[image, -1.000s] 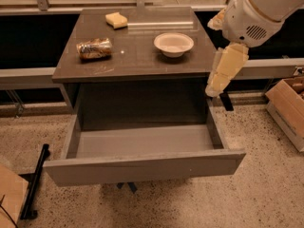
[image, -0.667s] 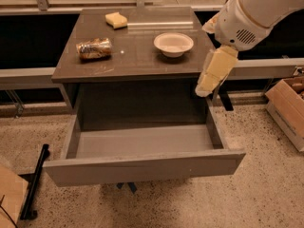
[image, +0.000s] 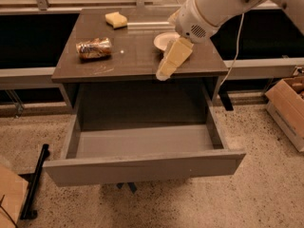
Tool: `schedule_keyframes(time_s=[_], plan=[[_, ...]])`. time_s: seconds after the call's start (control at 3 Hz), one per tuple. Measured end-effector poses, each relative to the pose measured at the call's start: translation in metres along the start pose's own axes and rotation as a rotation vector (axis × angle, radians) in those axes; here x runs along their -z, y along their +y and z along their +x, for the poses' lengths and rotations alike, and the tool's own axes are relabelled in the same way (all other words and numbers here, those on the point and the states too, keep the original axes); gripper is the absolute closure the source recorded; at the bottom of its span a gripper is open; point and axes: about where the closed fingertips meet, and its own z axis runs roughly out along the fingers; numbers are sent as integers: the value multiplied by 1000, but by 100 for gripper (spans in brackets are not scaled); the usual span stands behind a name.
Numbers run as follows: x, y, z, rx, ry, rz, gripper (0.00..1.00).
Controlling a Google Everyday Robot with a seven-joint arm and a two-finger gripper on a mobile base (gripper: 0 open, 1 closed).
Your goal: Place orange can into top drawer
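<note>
The orange can (image: 94, 48) lies on its side on the left part of the dark cabinet top (image: 128, 61). The top drawer (image: 142, 167) is pulled out wide below it, and its light grey inside holds nothing. My gripper (image: 164, 74) hangs from the white arm over the front edge of the cabinet top, right of centre, well to the right of the can. It holds nothing that I can see.
A yellow sponge block (image: 116, 19) sits at the back of the top. A white bowl (image: 164, 40) sits partly behind my arm. A cardboard box (image: 289, 103) stands on the floor at the right. A black stand (image: 35, 184) lies at the lower left.
My arm and gripper have swung left, from beyond the cabinet's right edge to over its front edge, now covering part of the bowl. The can and drawer have not moved.
</note>
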Motion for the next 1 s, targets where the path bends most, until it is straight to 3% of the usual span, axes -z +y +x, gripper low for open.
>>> schedule_keyframes(time_s=[0.67,1.0], plan=[[-74,-48,-56,12,-155,-32,0],[-76,-54,-60,13,-168,-27,0]])
